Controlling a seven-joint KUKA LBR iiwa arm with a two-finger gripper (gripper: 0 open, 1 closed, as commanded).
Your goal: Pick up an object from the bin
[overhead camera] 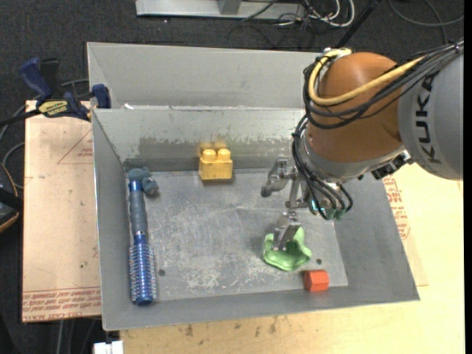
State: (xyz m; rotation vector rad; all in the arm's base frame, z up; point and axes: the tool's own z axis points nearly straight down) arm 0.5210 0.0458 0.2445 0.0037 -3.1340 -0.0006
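Your gripper (289,231) is down on the flat, soft green blob (284,256)
Camera view: jaws wide open, only one finger at the blob's raised edge, front right in the grey metal bin (221,227); you see a small red cube (316,280) just beside it, with the yellow two-stud brick (215,164) well apart

One camera high above, looking down and slightly from one side, grey metal bin (221,234) mid-frame at middling range, robot arm (435,116) entering from the right edge
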